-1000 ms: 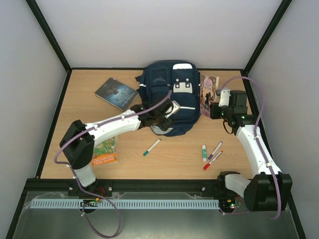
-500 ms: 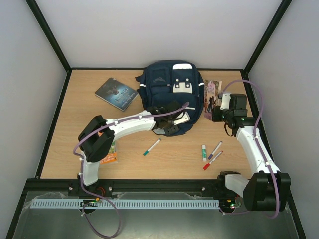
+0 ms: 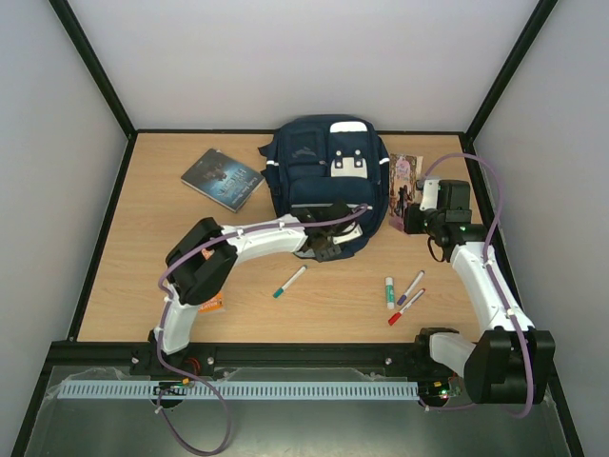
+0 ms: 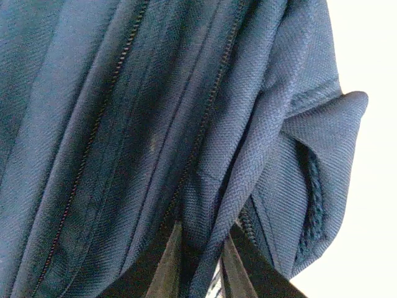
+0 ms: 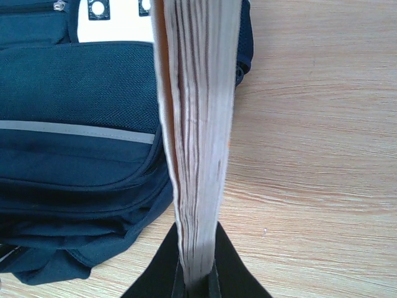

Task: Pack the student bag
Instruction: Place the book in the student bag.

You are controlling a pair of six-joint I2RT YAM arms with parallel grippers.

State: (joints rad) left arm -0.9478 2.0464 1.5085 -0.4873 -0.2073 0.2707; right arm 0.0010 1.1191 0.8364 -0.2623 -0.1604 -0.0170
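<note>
The student bag (image 3: 328, 181), navy with white stripes, lies at the back middle of the table. My left gripper (image 3: 328, 243) sits at its near edge. In the left wrist view a fold of the bag's navy fabric (image 4: 155, 124) runs between the two fingers (image 4: 167, 267), and the left gripper (image 4: 201, 267) is shut on it. My right gripper (image 3: 407, 214) is shut on a pink-covered book (image 3: 402, 181), which it holds on edge just right of the bag. The right wrist view shows the book's page edges (image 5: 198, 124) rising from the right gripper (image 5: 197, 279), with the bag (image 5: 74, 155) to the left.
A dark book (image 3: 222, 178) lies at the back left. An orange and green booklet (image 3: 205, 303) pokes out under my left arm. A teal marker (image 3: 289, 282) and two more markers (image 3: 400, 295) and a glue stick lie on the near table. Black-framed walls close in on both sides.
My left arm has swung toward the bag's near edge and its jaws have narrowed onto the fabric. The right gripper with the book shifted slightly right, then stayed.
</note>
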